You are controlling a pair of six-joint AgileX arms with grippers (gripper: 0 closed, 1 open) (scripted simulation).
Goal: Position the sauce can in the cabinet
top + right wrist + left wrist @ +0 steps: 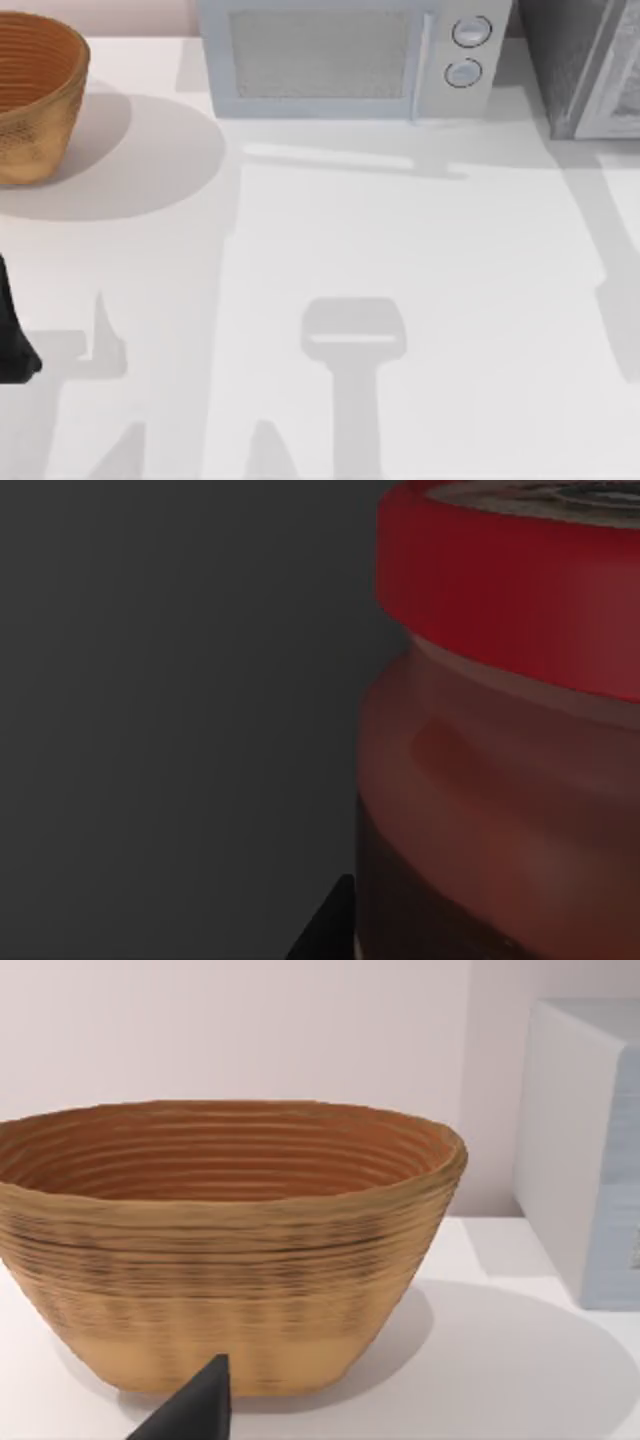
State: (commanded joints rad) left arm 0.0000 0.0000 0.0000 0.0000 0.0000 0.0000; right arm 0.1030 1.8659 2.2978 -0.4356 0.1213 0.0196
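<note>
The sauce can (500, 740) looms very close in the right wrist view, upright, with a red rim, a grey top and a reddish body. My right gripper (500, 935) is shut on it; one dark fingertip (328, 930) lies against the can's side and the other is hidden. A plain dark grey surface stands behind the can. The cabinet (570, 60), dark grey and speckled with a paler framed panel, is at the table's far right corner in the top view. My left gripper (15, 345) is parked at the left edge.
A woven brown basket (35, 95) (230, 1250) stands at the far left, straight ahead of the left wrist camera. A white microwave (350, 55) with two round knobs sits at the back middle, between the basket and the cabinet.
</note>
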